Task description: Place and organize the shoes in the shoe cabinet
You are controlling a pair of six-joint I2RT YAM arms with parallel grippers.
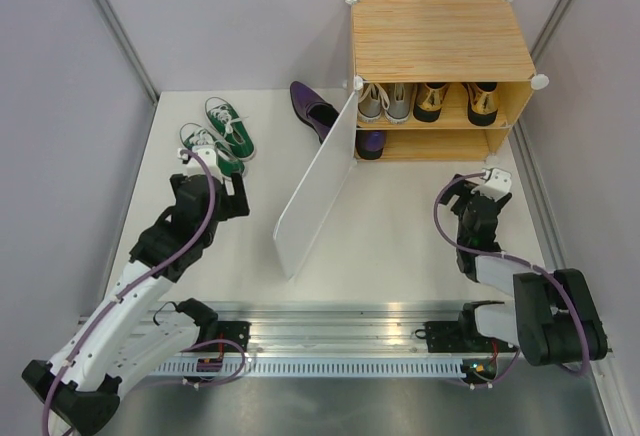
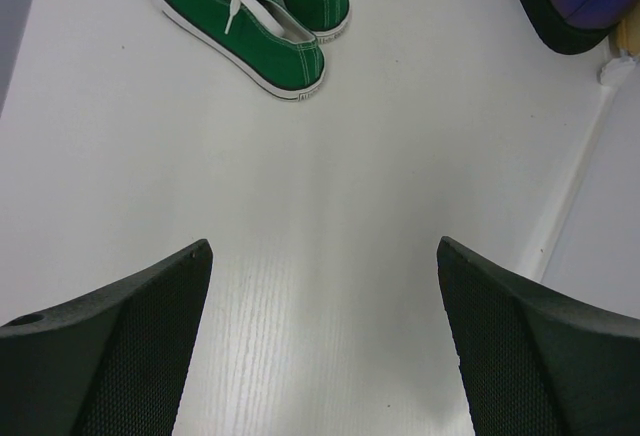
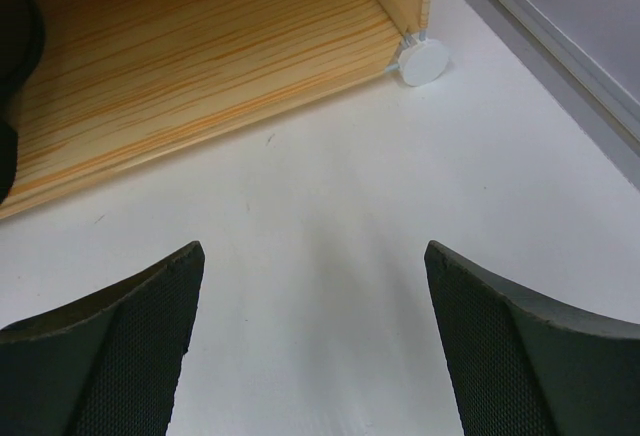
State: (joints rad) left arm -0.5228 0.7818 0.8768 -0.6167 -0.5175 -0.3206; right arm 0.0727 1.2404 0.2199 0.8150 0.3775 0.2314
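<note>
Shoe cabinet [image 1: 440,36] at far right corner of table [image 1: 400,236], door open | upper shelf: grey sneakers [image 1: 385,101], gold shoes [image 1: 455,101] | lower shelf: one purple shoe [image 1: 371,142] | second purple shoe [image 1: 312,106] on table just beside cabinet | green sneakers [image 1: 218,136] near far left corner | left pincer [image 2: 322,246] apart, empty | right pincer [image 3: 312,248] apart, empty

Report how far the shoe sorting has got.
Done: grey sneakers and gold shoes stand on the cabinet upper shelf, one purple shoe on the lower. In hand: nothing; left gripper and right gripper are open and empty. To do: the other purple shoe and the green sneakers, on the table.
</note>
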